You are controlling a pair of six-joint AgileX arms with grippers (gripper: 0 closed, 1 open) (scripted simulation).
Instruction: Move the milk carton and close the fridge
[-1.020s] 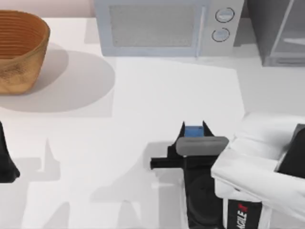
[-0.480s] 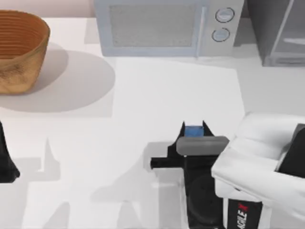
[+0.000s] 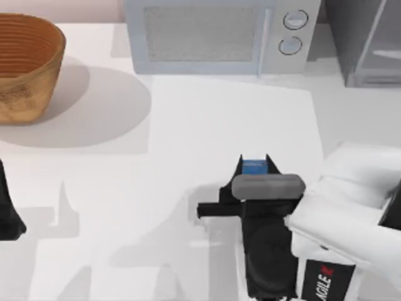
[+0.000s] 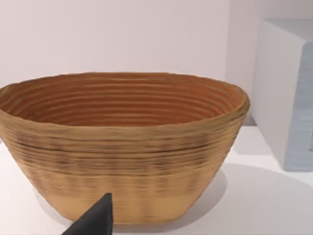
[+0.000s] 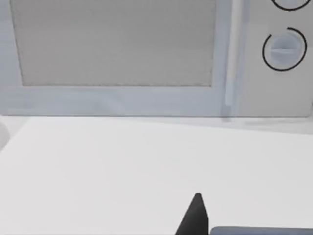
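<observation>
The jaws of our right gripper stand one to each side of the milk carton, their dark tips flanking its blue top in the top view; they appear to pinch it. The carton sits on the white worktop right of centre, toward the near edge, in front of the microwave but well apart from it. Our right arm reaches in from the top view's lower right, its black wrist body directly behind the carton.

In the right wrist view one dark fingertip rises from the bottom edge, with bare worktop ahead of it and the microwave's mesh window and a round knob beyond.

The fridge stands at the far right corner, just beside the microwave, its pale-framed glassy door partly in view. We cannot tell from these views how far the door stands ajar.

Our left arm is parked at the top view's left edge; whether the jaws of our left gripper are spread or pressed together, we cannot tell. The left wrist view faces a woven basket resting on the worktop at the far left.
</observation>
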